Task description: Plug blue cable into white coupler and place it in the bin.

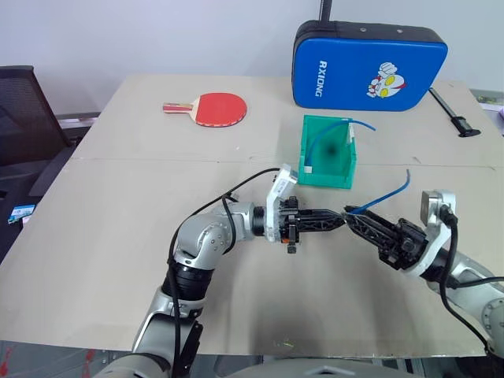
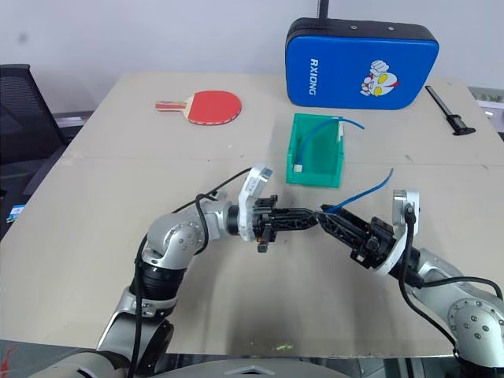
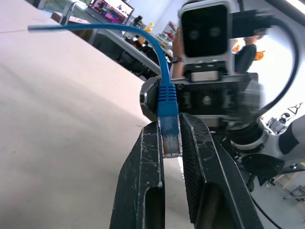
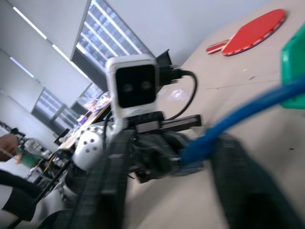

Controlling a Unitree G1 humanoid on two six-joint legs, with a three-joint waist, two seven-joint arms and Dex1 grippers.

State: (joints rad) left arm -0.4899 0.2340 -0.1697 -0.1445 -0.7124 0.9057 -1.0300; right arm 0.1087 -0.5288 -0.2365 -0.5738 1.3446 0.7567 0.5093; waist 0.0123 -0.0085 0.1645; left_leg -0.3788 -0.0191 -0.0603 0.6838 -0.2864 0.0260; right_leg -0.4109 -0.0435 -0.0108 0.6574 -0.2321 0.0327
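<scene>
I've got both grippers tip to tip above the table [image 1: 118,260], in front of the bin [image 1: 327,153]. My left gripper [image 3: 171,143] pinches the cable [image 1: 386,193] plug; my right gripper [image 1: 354,216] is still closing around the cable. The coupler I can't make out. Next: find it and line up the plug.

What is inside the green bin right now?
Inside the bin, a second blue cable with a white end piece at its lower tip; the tinted walls hide what lies on the floor.
</scene>
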